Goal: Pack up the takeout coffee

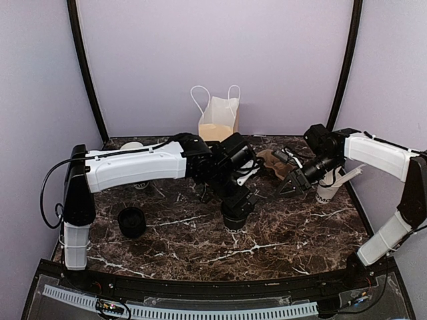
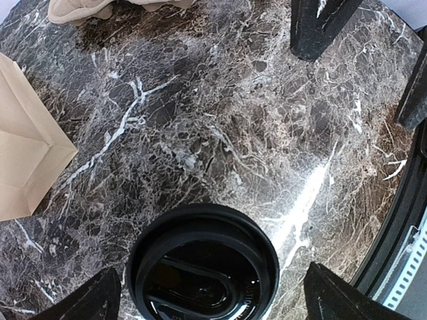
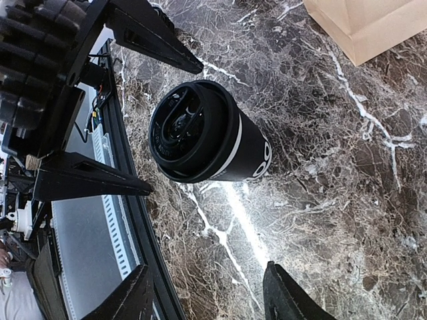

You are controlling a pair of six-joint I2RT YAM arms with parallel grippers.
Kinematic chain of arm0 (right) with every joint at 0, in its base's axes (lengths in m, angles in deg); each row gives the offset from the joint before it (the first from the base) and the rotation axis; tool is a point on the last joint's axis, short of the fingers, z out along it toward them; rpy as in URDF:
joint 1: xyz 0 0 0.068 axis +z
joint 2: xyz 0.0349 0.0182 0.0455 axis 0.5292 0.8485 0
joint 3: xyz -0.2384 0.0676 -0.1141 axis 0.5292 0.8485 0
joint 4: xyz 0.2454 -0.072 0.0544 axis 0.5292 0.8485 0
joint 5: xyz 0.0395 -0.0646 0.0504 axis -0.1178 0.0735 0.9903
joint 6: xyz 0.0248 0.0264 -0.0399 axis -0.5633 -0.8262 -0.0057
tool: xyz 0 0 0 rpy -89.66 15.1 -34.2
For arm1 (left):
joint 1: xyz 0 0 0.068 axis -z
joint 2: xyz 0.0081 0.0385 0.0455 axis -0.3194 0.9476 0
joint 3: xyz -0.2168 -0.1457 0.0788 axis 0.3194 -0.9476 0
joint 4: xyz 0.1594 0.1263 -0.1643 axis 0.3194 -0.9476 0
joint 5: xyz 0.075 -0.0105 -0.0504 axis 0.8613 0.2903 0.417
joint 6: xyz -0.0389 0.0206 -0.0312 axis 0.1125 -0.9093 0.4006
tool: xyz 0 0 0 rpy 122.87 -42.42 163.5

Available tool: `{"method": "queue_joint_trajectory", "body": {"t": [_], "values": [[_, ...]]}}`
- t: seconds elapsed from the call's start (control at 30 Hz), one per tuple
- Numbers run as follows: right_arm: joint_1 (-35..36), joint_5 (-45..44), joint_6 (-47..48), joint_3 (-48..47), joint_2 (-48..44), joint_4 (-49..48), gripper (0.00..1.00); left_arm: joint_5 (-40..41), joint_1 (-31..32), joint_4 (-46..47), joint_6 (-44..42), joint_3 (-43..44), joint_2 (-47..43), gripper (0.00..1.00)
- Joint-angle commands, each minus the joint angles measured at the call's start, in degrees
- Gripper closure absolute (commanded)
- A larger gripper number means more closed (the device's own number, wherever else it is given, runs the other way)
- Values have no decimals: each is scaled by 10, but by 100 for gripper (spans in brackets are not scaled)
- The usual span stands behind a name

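Note:
The takeout coffee is a small black cup with a round black lid, standing upright at mid-table. My left gripper is open just above it. In the left wrist view its fingertips straddle the lid without touching it. My right gripper is open and empty, to the right of the cup. In the right wrist view it looks at the cup from the side. The brown paper bag stands open at the back, behind the cup.
A white cup of stirrers stands close behind my right gripper. A brown cardboard carrier lies right of the bag. A black round item sits at front left. A white object is partly hidden behind the left arm.

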Motion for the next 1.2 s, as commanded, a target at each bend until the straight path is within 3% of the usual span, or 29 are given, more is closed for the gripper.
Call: {"method": "queue_joint_trajectory", "body": {"t": [0.0,0.27,0.6,1.17], "values": [[-4,2,7,6,-7,-11,42,7,3,-7,-11,-11,-12,1],[-5,1,8,6,-7,-11,42,7,3,-14,-14,-10,4,6],[-4,1,7,7,-8,-11,42,8,3,-25,-11,-9,17,4],[-5,0,3,13,-16,-16,43,46,2,-69,21,-12,-13,19]]}}
